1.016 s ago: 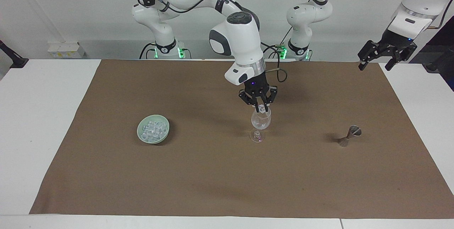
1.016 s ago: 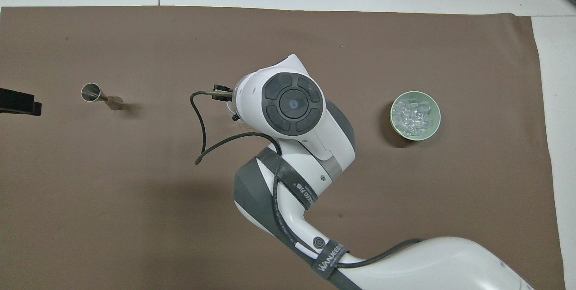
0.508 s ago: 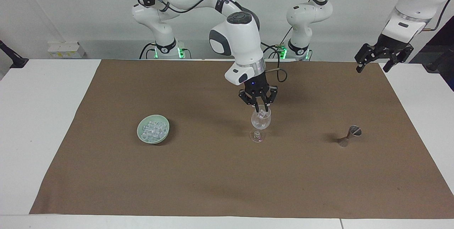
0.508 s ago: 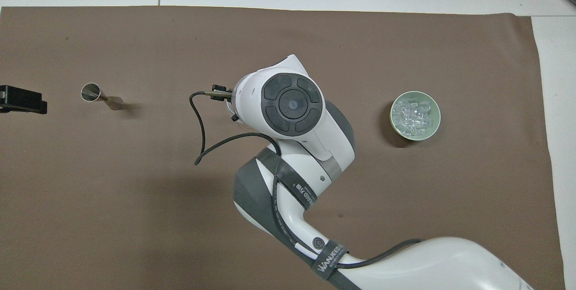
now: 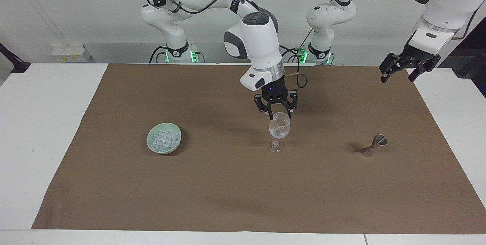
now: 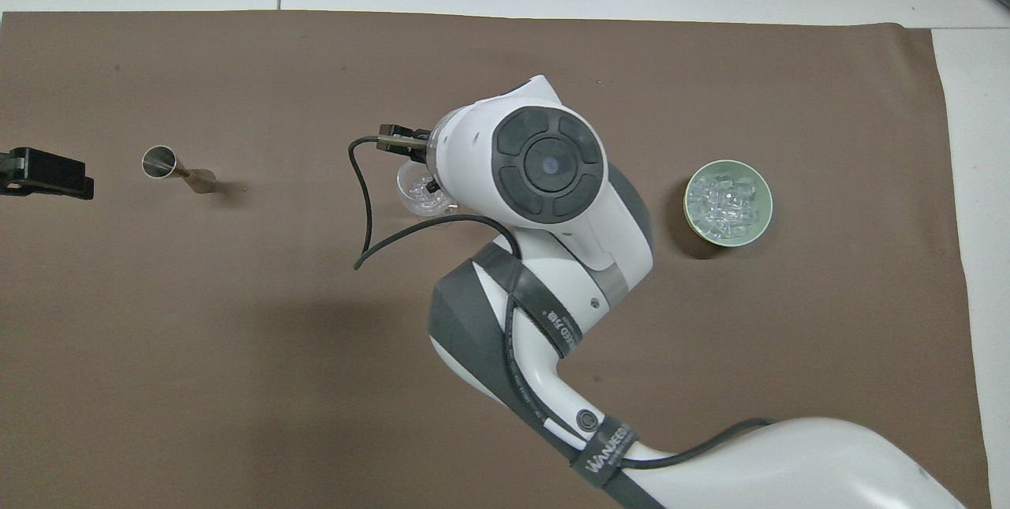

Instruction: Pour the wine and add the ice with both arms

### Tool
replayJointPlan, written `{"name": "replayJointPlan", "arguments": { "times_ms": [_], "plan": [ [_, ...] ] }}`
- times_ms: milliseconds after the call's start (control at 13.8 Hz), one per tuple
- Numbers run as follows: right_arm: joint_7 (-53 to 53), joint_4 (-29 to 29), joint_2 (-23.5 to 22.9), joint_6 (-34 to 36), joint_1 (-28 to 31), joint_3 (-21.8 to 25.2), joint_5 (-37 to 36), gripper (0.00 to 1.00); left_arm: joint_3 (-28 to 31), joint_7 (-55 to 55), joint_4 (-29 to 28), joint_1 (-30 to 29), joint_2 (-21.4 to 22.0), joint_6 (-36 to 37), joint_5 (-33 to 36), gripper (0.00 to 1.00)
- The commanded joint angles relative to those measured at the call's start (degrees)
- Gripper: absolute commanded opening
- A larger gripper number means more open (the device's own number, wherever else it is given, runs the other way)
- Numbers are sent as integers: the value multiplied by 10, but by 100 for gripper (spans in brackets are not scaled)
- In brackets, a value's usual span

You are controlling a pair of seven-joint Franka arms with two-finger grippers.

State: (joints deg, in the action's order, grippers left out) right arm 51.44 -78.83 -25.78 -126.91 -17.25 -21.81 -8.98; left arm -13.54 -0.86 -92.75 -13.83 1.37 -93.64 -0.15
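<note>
Right hand (image 5: 280,115) is spread open and empty just over the stemmed glass (image 5: 279,131); a second ago it pinched an ice cube above the rim, so that cube has been dropped in. Pale bits show in the glass bowl from overhead, likely ice, hard to be sure. Left hand (image 5: 398,74) is open, holding nothing, up over the left arm's end of the brown mat (image 5: 228,199). Remaining ice (image 5: 164,138) sits in the green bowl (image 5: 152,147) toward the right arm's end. Metal jigger (image 5: 374,145) stands untouched, so pouring looks undone. White bench (image 5: 38,142), plain white wall.
</note>
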Motion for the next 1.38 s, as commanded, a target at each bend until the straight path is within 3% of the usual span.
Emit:
{"name": "replayJointPlan", "arguments": {
  "times_ms": [0,290,508,798,1089,1306],
  "plan": [
    [11,-39,60,34,39,-6,-13,100,4,4,-4,11,3,-11,9,100],
    [2,-97,128,55,97,-6,-14,100,4,1,9,20,3,-12,9,100],
    [-62,-104,172,144,136,-6,-13,100,4,0,9,20,2,-10,10,100],
    [-147,-99,197,224,201,-7,6,100,4,2,9,23,2,-5,15,100],
    [-155,-90,226,304,229,-4,40,100,4,2,8,15,1,-8,11,100],
    [-173,-84,229,318,242,-3,41,100,4,2,9,12,-4,-10,10,100]
  ]
}}
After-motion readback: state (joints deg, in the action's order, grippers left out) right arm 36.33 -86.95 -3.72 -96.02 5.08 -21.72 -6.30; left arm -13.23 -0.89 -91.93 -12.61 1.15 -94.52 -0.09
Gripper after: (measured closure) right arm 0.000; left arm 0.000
